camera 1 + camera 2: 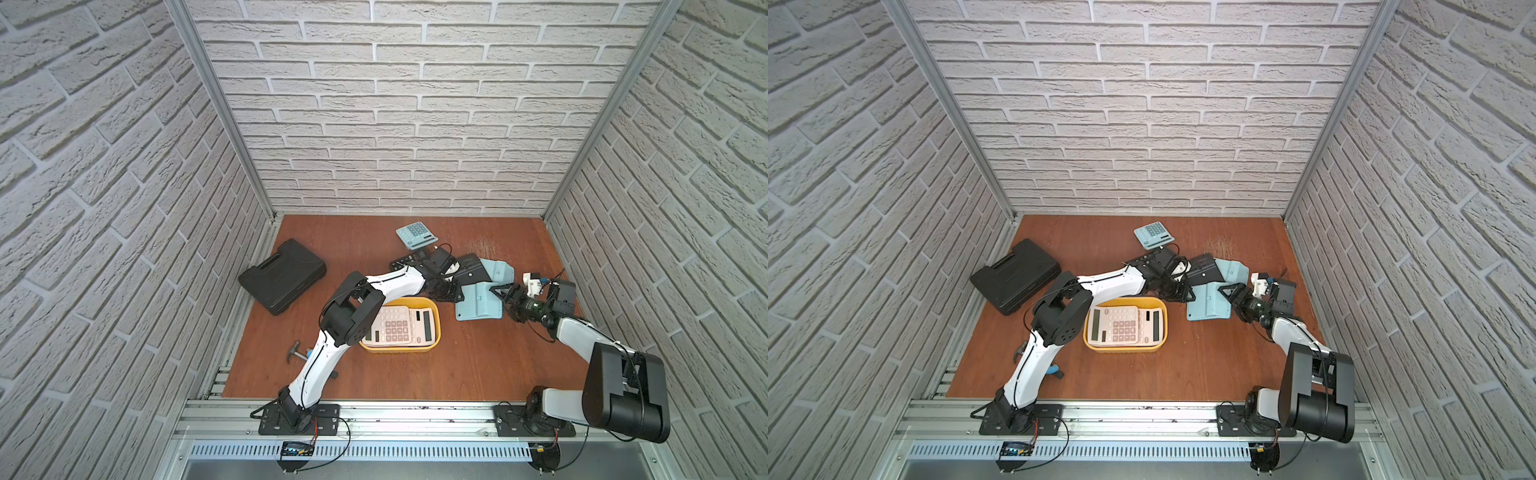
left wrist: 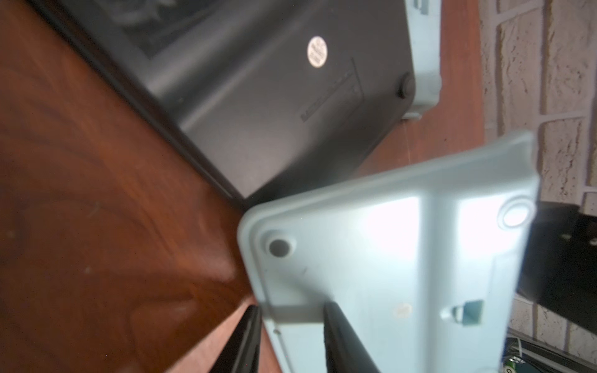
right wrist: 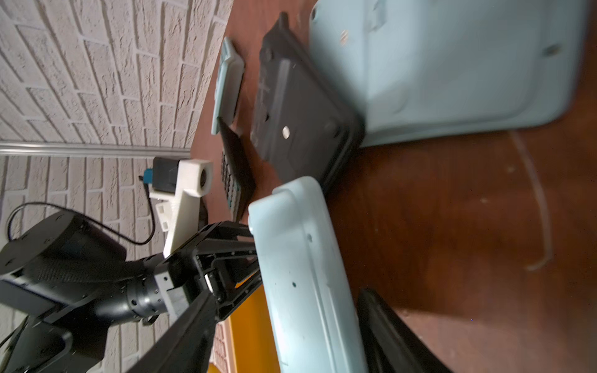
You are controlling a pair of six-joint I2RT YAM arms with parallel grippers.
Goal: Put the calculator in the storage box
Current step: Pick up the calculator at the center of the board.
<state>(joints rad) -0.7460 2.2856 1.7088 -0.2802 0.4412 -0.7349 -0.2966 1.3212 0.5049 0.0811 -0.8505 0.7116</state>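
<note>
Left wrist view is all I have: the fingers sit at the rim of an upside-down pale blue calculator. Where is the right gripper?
Observer: The right gripper is at the opposite edge of that same pale blue calculator. Its jaws straddle the edge and are not yet closed.
Operator: Is the storage box empty?
Observer: No. In both top views the yellow storage box already holds a pink calculator, face up.
Operator: Any other calculator I can't see?
Observer: Yes, a small blue calculator lies face up near the back wall.
</note>
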